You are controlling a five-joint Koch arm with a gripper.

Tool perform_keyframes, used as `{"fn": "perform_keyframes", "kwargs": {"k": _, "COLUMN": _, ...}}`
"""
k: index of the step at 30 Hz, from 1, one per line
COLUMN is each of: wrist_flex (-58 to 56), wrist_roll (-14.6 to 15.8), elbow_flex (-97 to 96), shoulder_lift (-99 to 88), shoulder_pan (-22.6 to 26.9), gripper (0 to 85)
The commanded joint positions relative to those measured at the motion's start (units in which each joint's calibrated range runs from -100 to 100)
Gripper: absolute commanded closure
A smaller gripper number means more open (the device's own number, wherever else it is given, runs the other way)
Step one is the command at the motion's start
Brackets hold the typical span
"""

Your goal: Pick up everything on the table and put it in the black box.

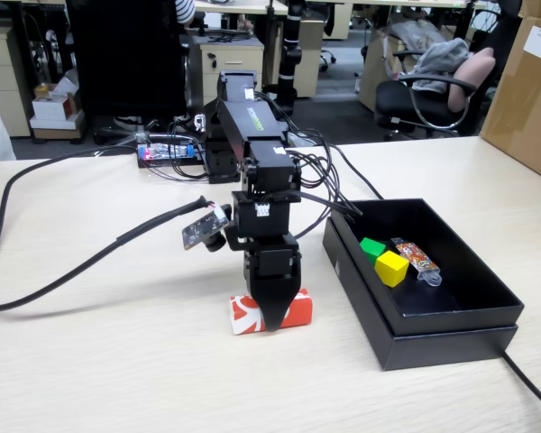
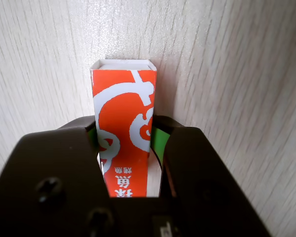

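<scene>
The red-orange carton [image 1: 247, 315] with white swirl print lies on the table [image 1: 117, 361], and in the wrist view [image 2: 123, 94] it runs lengthwise between my jaws. My gripper [image 1: 275, 317] points straight down over its middle. In the wrist view the gripper [image 2: 124, 131] has both green pads against the carton's long sides, so it is shut on the carton, which still rests on the tabletop. The black box [image 1: 451, 338] stands to the right. Inside it lie the green cube [image 1: 371, 247] and the yellow cube [image 1: 391, 268].
A small colourful wrapped packet [image 1: 416, 258] lies in the box beside the cubes. Black cables [image 1: 63, 271] run across the table at left and behind the arm. A brown cardboard carton [image 1: 527, 99] stands at the far right. A cable [image 1: 532, 388] trails off the box's front right corner.
</scene>
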Motion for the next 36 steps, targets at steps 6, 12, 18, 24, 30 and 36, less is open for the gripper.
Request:
{"fn": "perform_keyframes", "kwargs": {"k": 6, "wrist_flex": -8.73, "wrist_roll": 0.93, "elbow_flex": 1.97, "shoulder_lift": -13.26, "shoulder_pan": 0.88, "gripper": 69.2}}
{"fn": "perform_keyframes", "kwargs": {"k": 12, "wrist_flex": -13.31, "wrist_roll": 1.37, "elbow_flex": 1.78, "shoulder_lift": -28.41, "shoulder_pan": 2.59, "gripper": 69.2}}
{"fn": "perform_keyframes", "kwargs": {"k": 18, "wrist_flex": -15.47, "wrist_roll": 1.86, "elbow_flex": 1.42, "shoulder_lift": -40.0, "shoulder_pan": 6.54, "gripper": 69.2}}
{"fn": "perform_keyframes", "kwargs": {"k": 24, "wrist_flex": -15.81, "wrist_roll": 3.91, "elbow_flex": 1.69, "shoulder_lift": -45.05, "shoulder_pan": 13.53, "gripper": 69.0}}
{"fn": "perform_keyframes", "kwargs": {"k": 30, "wrist_flex": -15.38, "wrist_roll": 6.3, "elbow_flex": 9.13, "shoulder_lift": -31.85, "shoulder_pan": 18.02, "gripper": 69.0}}
{"fn": "perform_keyframes", "kwargs": {"k": 36, "wrist_flex": -14.6, "wrist_roll": 6.4, "elbow_flex": 14.3, "shoulder_lift": -18.66, "shoulder_pan": 17.73, "gripper": 69.0}}
